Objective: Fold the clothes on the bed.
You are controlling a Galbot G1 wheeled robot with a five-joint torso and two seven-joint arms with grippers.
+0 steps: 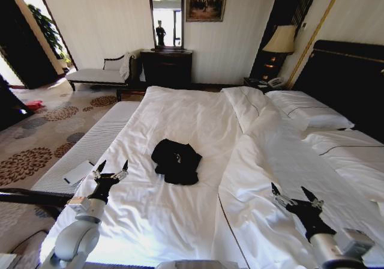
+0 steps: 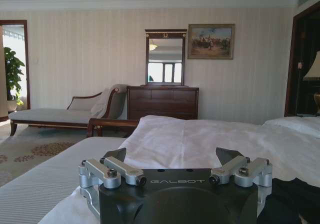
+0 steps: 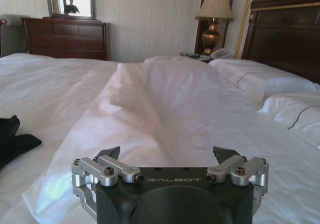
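The black short-sleeved T-shirt of soft fabric (image 1: 176, 160) lies crumpled in a small heap near the middle of the head view, on the flat white sheet of the very large bed with the dark wooden headboard (image 1: 180, 221), not yet spread or folded. Nearest the camera, the left gripper (image 1: 111, 170) hangs over the bed's edge at lower left with its fingers spread and empty, while the right gripper (image 1: 294, 195) hovers at lower right above the bunched white duvet (image 1: 258, 161), fingers likewise parted and holding nothing. In the right wrist view the shirt (image 3: 12, 139) shows as a dark lump at the left edge. The likely trouble: with the shirt balled up, a pinch may catch several layers, or the sheet beneath, dragging bedding along. Beyond stand a dark dresser with mirror (image 1: 166, 68) and a pale chaise (image 1: 99, 75).
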